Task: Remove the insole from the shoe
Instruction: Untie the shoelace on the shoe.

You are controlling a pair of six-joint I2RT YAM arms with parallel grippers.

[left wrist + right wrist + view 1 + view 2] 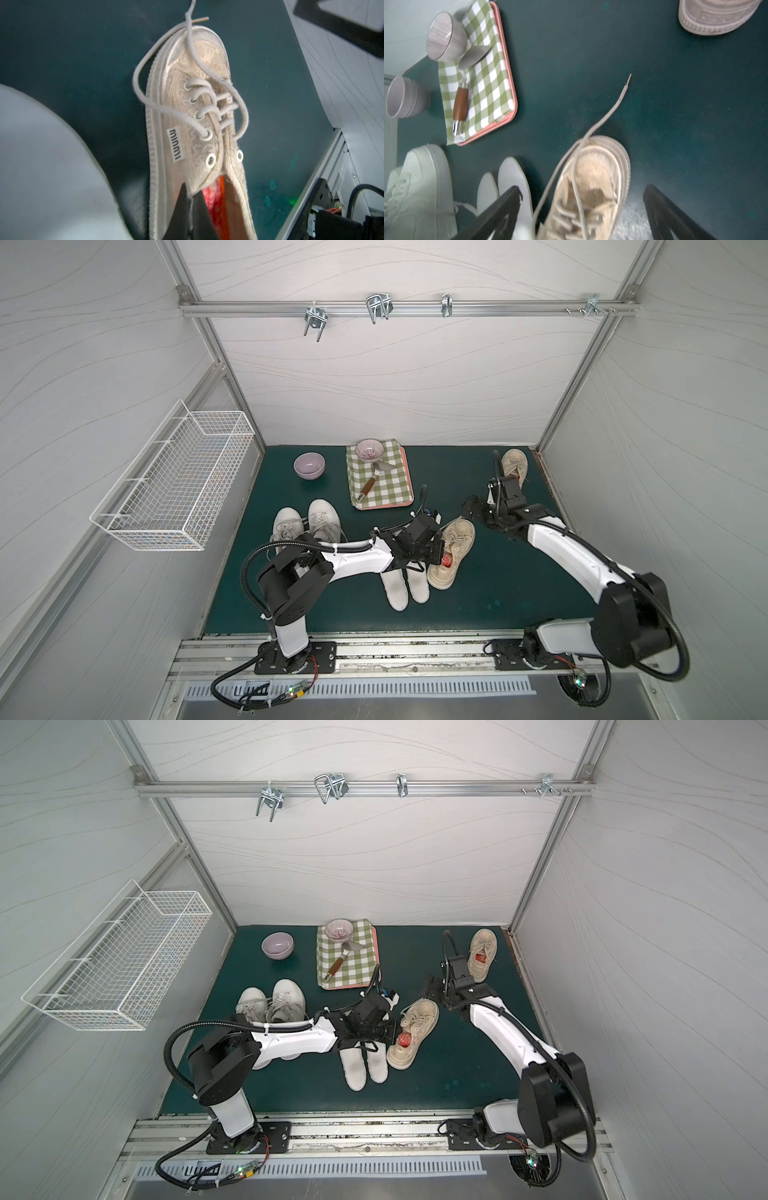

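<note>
On the green mat (pixel 498 593), pinching the collar of the shoe (pixel 187 124) with the left claw (pixel 192 193) clamped, holding the right claw (pixel 582 188) spread wide near its toe, leaving the insole (pixel 216 199) inside at its heel, risking that thin pinch slipping and the shoe dragging along.

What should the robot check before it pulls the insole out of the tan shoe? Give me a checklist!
1. The left gripper is closed at the rim of the shoe: ok.
2. It has hold of the insole: cannot tell, the fingers cover that spot.
3. The right gripper is open around the toe: ok, the jaws stand wide on both sides.
4. The shoe is pinned down by the right gripper: not ok, not yet clamped.
5. The shoelace is out of the way: not ok, it trails over the toe between the jaws.
6. The insole is out: not ok, it sits inside the shoe.
</note>
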